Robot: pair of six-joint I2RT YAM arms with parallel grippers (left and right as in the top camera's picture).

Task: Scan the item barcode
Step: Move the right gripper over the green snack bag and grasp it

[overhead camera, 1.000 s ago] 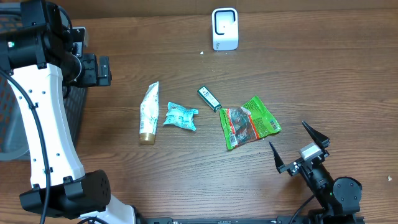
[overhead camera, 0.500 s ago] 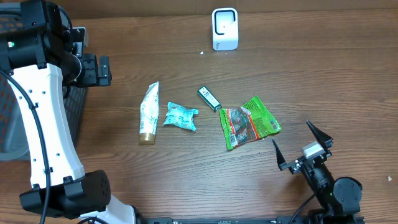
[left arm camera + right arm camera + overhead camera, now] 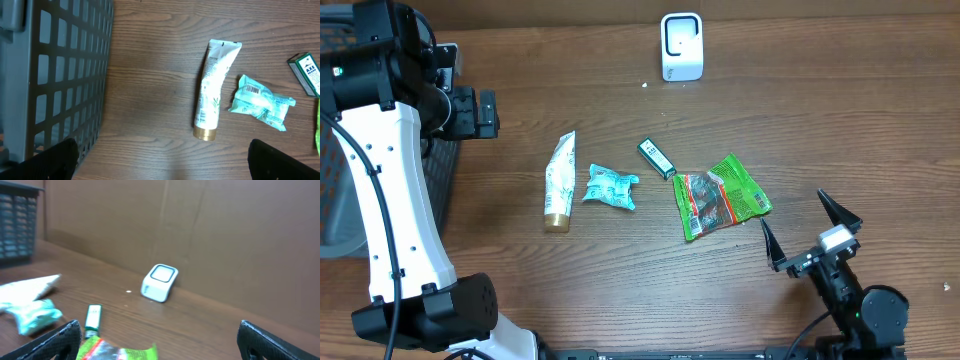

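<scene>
Nearest the robot's side of the table (image 3: 880,130), the right gripper (image 3: 791,207) hovers well above the wood with its two black fingers spread wide and nothing between them. It stands higher than the one green snack packet (image 3: 723,198) without touching it.

Four items lie loose on the wood in a rough row, all apart from both grippers:
- The green snack packet lies flat, with a clear window that shows dark contents.
- One small green box (image 3: 656,158) lies just beyond the packet's left end, close to it.
- One crumpled teal packet (image 3: 610,186) lies left of the box. In the left wrist view a barcode (image 3: 254,90) faces up on it.
- One white tube (image 3: 559,182) with a gold cap lies just beside the teal packet, the cap toward the near side.

The left gripper (image 3: 161,145) hangs high above the table's left part, over the wood between the tube and the one grey basket (image 3: 55,75). Its fingers are spread wide and hold nothing.

Farthest away, one white scanner (image 3: 681,46) stands by the table's back edge in front of a brown cardboard wall (image 3: 225,240), well apart from all four items.
</scene>
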